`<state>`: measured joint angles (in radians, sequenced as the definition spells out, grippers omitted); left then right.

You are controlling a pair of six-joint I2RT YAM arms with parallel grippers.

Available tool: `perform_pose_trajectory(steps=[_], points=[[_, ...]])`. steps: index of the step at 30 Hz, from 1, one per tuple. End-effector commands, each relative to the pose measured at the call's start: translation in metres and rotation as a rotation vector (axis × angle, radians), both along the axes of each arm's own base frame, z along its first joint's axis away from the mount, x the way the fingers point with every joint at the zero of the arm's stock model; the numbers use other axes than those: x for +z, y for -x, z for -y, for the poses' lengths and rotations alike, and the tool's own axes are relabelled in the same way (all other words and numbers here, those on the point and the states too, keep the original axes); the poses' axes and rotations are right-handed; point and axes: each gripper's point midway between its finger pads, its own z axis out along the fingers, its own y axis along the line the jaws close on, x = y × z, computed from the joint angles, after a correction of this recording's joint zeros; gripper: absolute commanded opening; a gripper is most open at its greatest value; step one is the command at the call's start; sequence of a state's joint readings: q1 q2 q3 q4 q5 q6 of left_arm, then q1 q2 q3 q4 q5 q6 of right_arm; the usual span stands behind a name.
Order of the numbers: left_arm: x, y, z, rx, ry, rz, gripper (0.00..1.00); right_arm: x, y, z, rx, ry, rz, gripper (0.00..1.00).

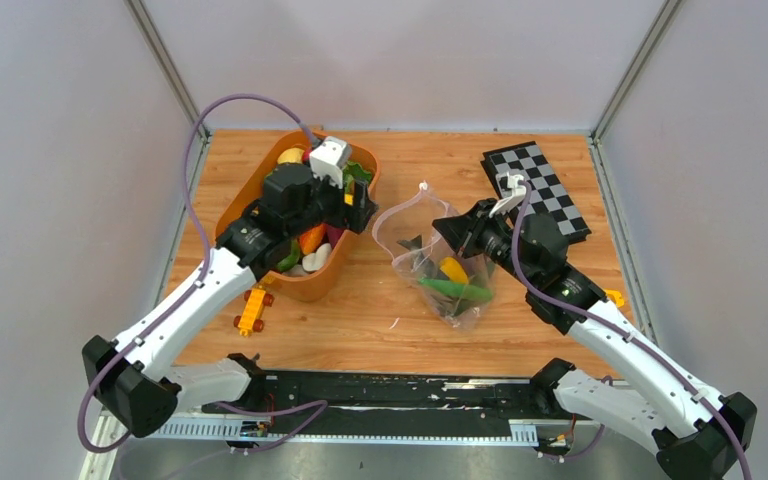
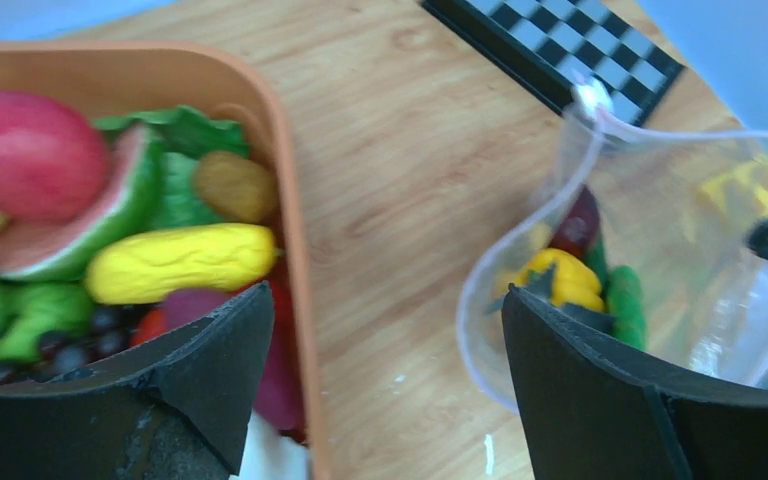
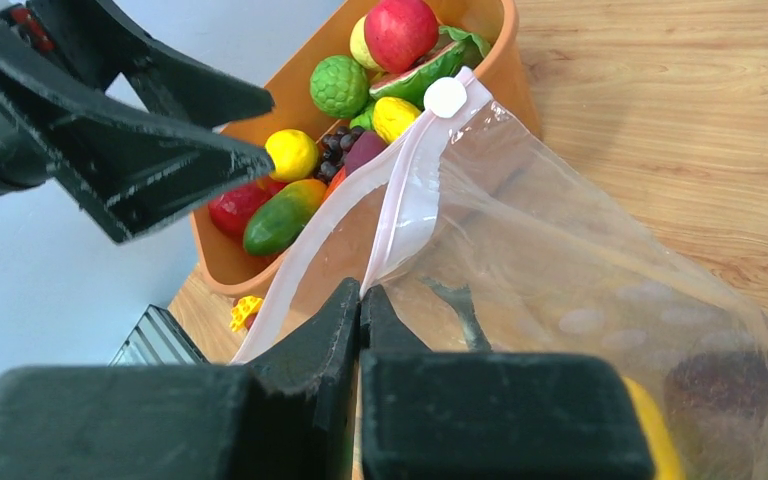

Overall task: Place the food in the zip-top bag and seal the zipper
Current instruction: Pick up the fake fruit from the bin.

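Top external shows us the left hand (image 1: 353, 205) spread and empty above the orange tub (image 1: 235, 210). The zip-top bag (image 1: 465, 305) lies on the worktop (image 1: 360, 320) just to that hand's right, its mouth turned toward the tub and the right hand (image 1: 452, 228) at that mouth. Left wrist gives us the same layout: the food (image 2: 175, 262) in the tub sits below and left of the parted fingers and the bag's mouth gapes to the right, so we judge the left arm nearer for the next pick. Right wrist shows us the right hand clenched on the zipper (image 3: 405, 200), holding that lip up.
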<state>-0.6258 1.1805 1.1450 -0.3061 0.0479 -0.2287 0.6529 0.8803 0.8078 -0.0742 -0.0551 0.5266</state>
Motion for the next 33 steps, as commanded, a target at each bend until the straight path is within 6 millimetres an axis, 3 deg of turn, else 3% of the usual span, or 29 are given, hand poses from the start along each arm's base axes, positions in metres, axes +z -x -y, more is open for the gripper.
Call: perform_pose_trajectory(steps=[1,8,13,18,26,33], points=[[0.007,-0.027,-0.045,0.137,-0.098,0.085,0.92,0.027,0.001,-0.003,0.017,-0.068,0.059,0.00],[-0.007,-0.091,-0.097,0.344,-0.145,0.081,0.92,0.030,0.003,-0.004,0.028,-0.076,0.061,0.00],[-0.025,-0.142,-0.114,0.481,-0.065,0.056,0.92,0.032,0.005,-0.005,0.035,-0.082,0.062,0.00],[-0.041,-0.177,-0.122,0.558,-0.013,0.033,0.93,0.032,0.006,-0.004,0.034,-0.086,0.061,0.00],[-0.050,-0.212,-0.121,0.593,0.080,0.046,0.92,0.031,0.005,-0.002,0.025,-0.077,0.063,0.00],[-0.076,-0.218,-0.120,0.608,0.082,-0.006,0.86,0.029,0.003,-0.003,0.024,-0.067,0.060,0.00]])
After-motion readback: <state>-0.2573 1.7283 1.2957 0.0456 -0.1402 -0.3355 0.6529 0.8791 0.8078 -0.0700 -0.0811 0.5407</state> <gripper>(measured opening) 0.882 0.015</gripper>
